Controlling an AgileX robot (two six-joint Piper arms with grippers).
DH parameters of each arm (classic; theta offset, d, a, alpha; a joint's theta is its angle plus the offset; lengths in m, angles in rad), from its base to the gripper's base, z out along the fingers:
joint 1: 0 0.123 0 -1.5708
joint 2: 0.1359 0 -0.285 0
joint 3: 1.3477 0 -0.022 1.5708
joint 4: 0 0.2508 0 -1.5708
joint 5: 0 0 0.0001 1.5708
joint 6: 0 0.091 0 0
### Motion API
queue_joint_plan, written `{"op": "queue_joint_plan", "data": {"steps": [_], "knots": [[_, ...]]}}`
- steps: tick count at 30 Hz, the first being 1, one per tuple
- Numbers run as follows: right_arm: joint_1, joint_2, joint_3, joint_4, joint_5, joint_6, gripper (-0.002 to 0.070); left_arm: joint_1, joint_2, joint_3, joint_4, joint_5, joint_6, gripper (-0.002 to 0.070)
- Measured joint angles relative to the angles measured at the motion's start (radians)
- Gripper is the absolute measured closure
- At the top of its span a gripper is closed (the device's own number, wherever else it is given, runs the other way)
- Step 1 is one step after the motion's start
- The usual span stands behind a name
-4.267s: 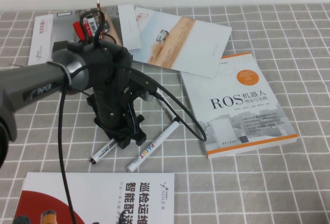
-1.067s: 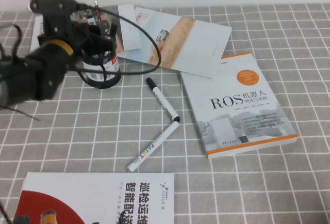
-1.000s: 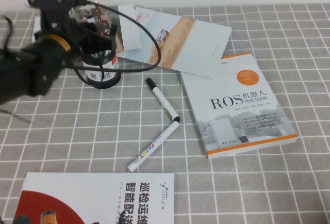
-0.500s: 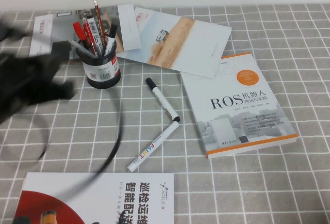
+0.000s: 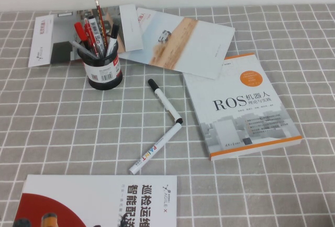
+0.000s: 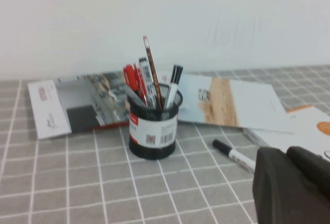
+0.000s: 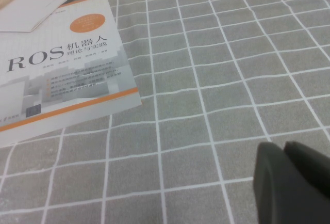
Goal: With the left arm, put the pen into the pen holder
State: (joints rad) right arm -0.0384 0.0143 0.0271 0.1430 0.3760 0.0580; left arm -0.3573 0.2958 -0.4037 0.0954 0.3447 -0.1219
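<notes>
Now the pen [image 5: 112,36] stands upright inside the pen holder [image 5: 104,71] on the bench [image 5: 63,117], while the left hand [image 6: 291,185], nearer the camera than the holder, and the right hand [image 7: 291,175], nearer the camera than the ROS book [image 5: 243,106], both look clenched and empty.

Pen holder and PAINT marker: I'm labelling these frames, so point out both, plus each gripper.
pen holder [image 5: 103,73], high view, barcode label.
PAINT marker [image 5: 153,151], high view, mid-barrel.
left gripper [image 6: 290,158], left wrist view, fingertips.
right gripper [image 7: 284,150], right wrist view, fingertips.
</notes>
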Motion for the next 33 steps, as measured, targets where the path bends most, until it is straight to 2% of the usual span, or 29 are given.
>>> {"op": "queue_joint_plan", "data": {"steps": [11,18,20,28,33], "knots": [[0.000,0.000,0.000,0.000,0.000,0.000,0.0691,0.000,-0.129,0.057,0.013,0.020,-0.012,0.0675],[0.000,0.000,0.000,0.000,0.000,0.000,0.0691,0.002,-0.146,0.201,0.027,-0.211,-0.014,0.0675],[0.000,0.000,0.000,0.000,0.000,0.000,0.0691,0.032,-0.165,0.238,0.005,-0.247,0.005,0.0675],[0.000,0.000,0.000,0.000,0.000,0.000,0.0691,0.244,-0.281,0.343,-0.111,-0.280,0.076,0.0675],[0.000,0.000,0.000,0.000,0.000,0.000,0.0691,0.301,-0.303,0.422,-0.167,-0.290,0.080,0.0675]]}}
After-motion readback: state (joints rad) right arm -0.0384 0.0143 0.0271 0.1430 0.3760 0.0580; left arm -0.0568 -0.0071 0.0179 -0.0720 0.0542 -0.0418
